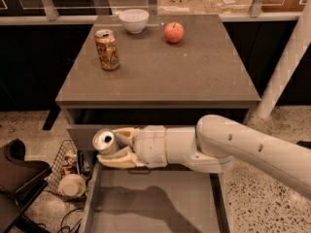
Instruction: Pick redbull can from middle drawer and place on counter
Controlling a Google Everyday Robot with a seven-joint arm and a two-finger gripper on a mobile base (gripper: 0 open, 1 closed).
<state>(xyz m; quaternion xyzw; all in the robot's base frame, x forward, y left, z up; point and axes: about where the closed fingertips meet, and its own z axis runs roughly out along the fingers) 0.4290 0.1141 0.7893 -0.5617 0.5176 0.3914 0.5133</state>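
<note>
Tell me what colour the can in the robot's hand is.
The redbull can is silver-grey, shiny-topped; camera view. The hand holds it over the middle drawer.

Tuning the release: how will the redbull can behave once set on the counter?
Slim, so the can likely tips if released tilted; it sits tilted in the pincer, over the drawer. Smooth metal, probably slippery. On its side it would likely roll across the flat counter.
</note>
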